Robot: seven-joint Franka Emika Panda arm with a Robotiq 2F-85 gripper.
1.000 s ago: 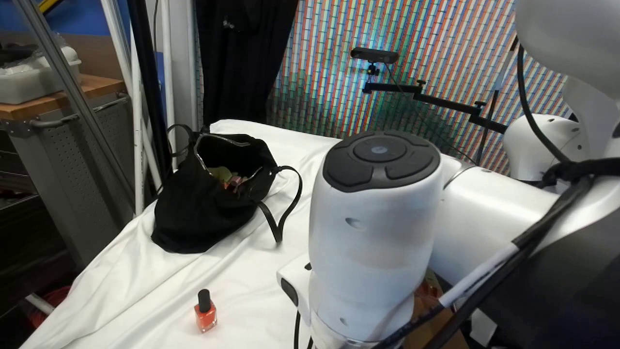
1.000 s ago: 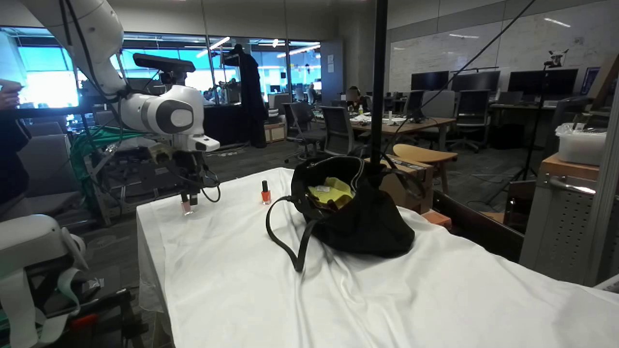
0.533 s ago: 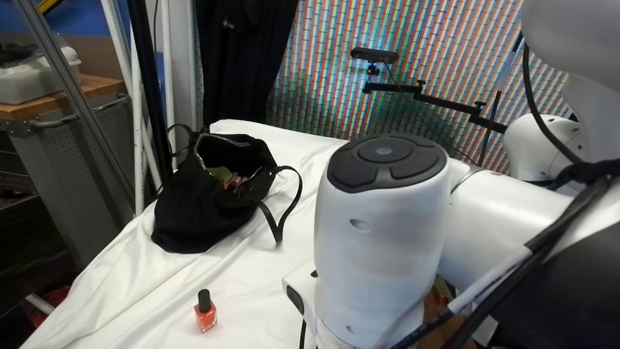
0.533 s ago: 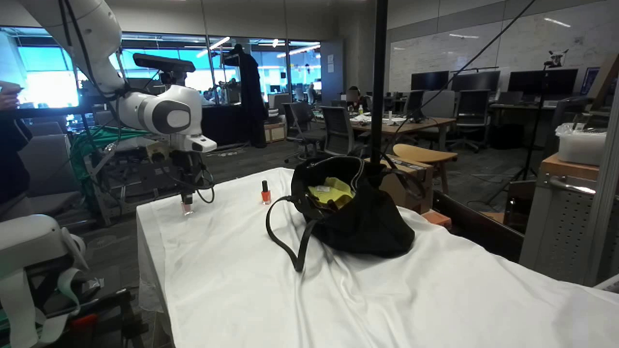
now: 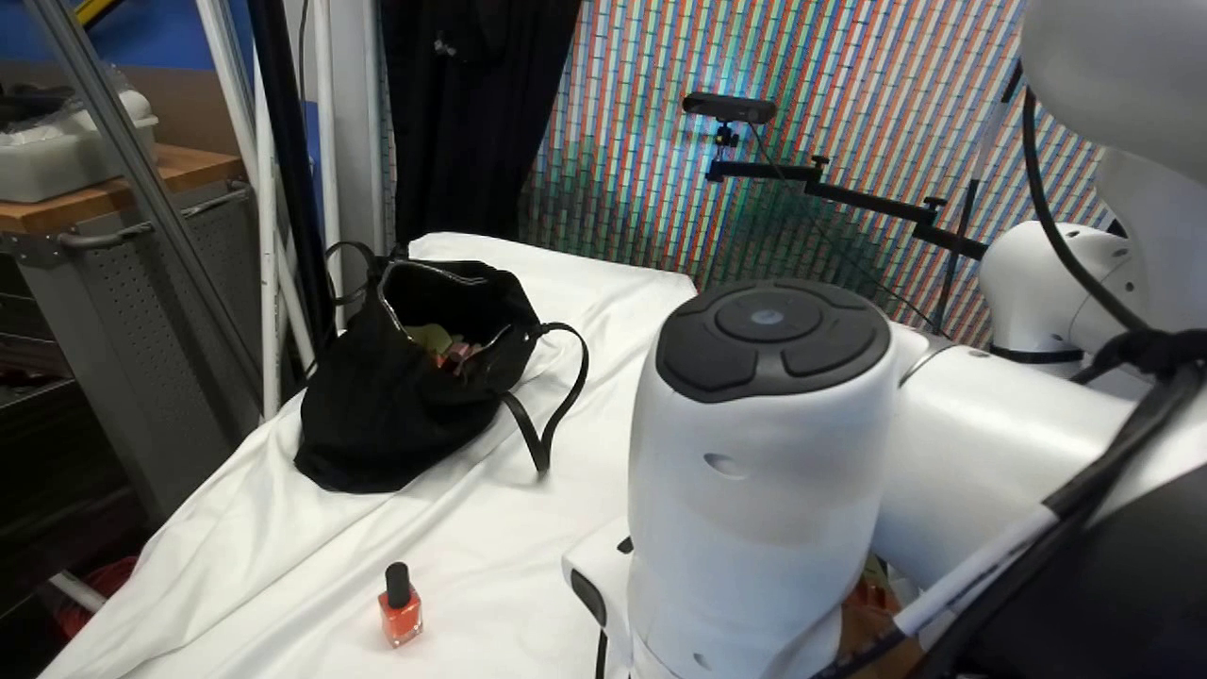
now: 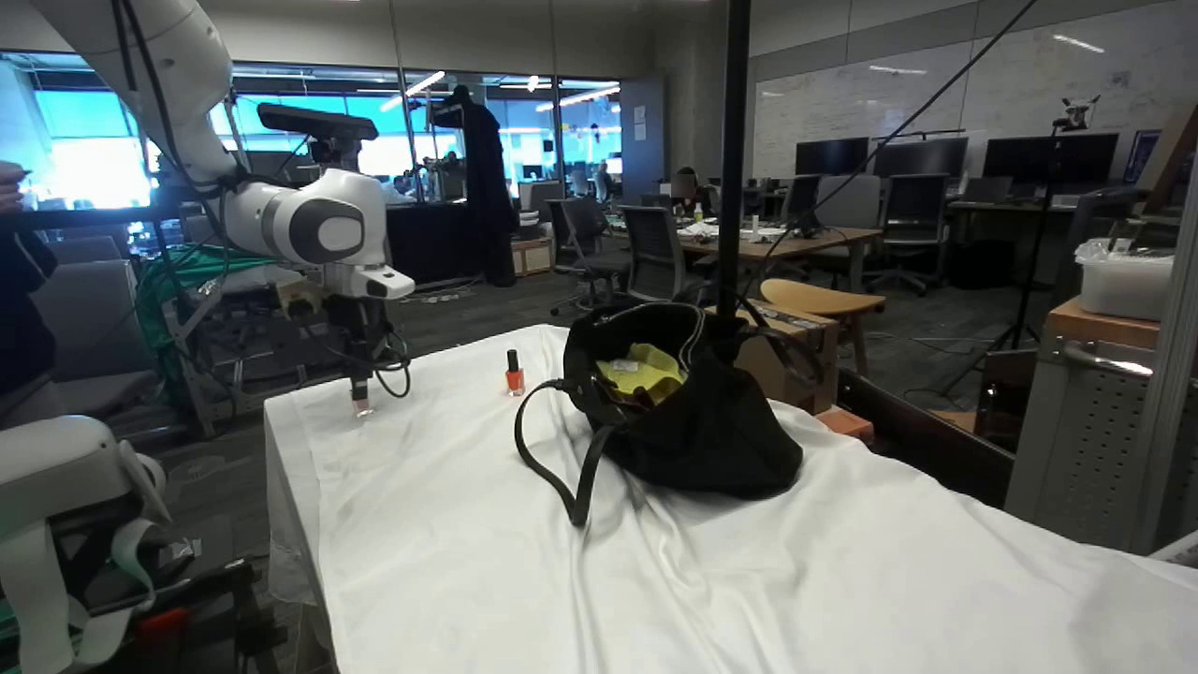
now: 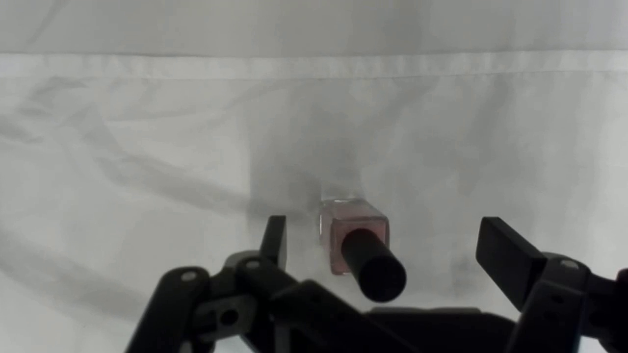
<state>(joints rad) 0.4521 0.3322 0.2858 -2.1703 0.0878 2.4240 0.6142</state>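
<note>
My gripper (image 7: 387, 240) is open in the wrist view, with one finger on each side of a small pale-pink nail polish bottle (image 7: 351, 245). The bottle stands upright with its black cap (image 7: 375, 267) toward the camera, closer to the left finger; neither finger touches it. In an exterior view the gripper (image 6: 360, 382) points down over that bottle (image 6: 363, 408) near the table's edge. My arm (image 5: 764, 490) hides gripper and pink bottle in an exterior view. An orange-red nail polish bottle with a black cap stands apart in both exterior views (image 5: 401, 620) (image 6: 515, 380).
A black bag (image 5: 396, 424) lies open on the white cloth-covered table (image 6: 449, 524), its strap (image 6: 552, 477) looping onto the cloth. Inside it is a yellow thing (image 6: 650, 370). A black pole (image 6: 733, 168) rises behind the bag. A grey cart (image 5: 141, 311) stands beside the table.
My arm has shifted slightly, left in an exterior view. The bottles and the bag have not moved.
</note>
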